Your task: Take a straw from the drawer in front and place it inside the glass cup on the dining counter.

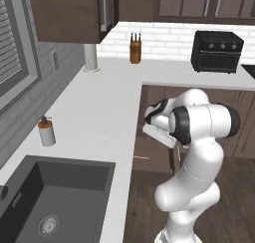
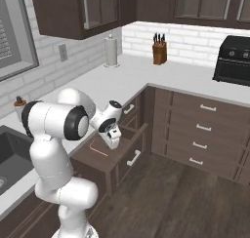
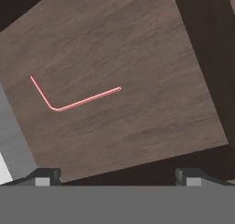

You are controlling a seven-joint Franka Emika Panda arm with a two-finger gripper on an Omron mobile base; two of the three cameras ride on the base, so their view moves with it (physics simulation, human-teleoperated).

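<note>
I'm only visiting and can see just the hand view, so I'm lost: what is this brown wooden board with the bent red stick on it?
Observer: It's the floor of an open drawer, standing out from dark cabinets under a white countertop. The stick is the straw.
Operator: Is the end effector touching it?
Observer: No. In the right base view the end effector hangs over the drawer, jaws open, clear of the straw.
Operator: Anything on that countertop?
Observer: A knife block stands by the back wall.
</note>
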